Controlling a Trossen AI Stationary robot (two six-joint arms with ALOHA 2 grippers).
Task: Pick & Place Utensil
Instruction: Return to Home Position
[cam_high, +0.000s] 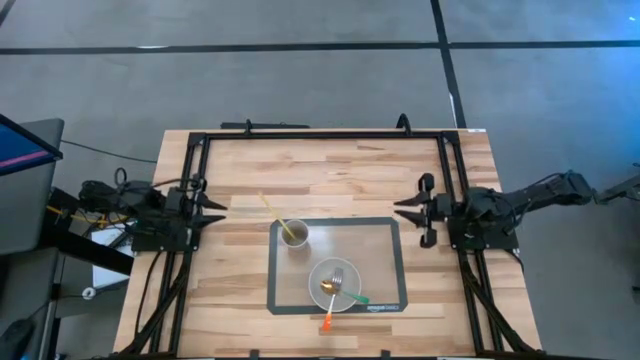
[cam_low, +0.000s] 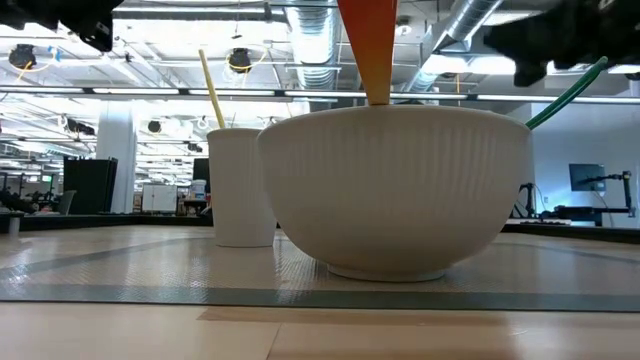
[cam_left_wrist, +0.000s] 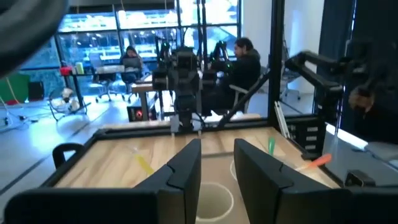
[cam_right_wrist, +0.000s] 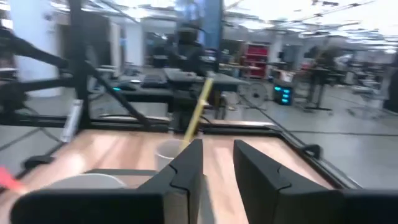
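Note:
A white cup (cam_high: 294, 235) stands on a grey-edged mat (cam_high: 387, 232), with a yellow-handled utensil (cam_high: 270, 208) leaning in it. Near it, a white bowl (cam_high: 316, 276) holds a spoon with a green handle (cam_high: 352, 296) and a fork with an orange handle (cam_high: 328, 319); both handles rest on the rim. The low view shows the bowl (cam_low: 400, 190), the cup (cam_low: 240, 185) and the three handles. My left gripper (cam_high: 224, 213) waits open at the table's left side, my right gripper (cam_high: 397, 212) open at the right. Both point level at the mat.
A black frame (cam_high: 320, 134) runs along the table's far edge and down both sides by the arm bases. Bare wood lies between each gripper and the mat. People sit at desks in the room beyond (cam_left_wrist: 242, 59).

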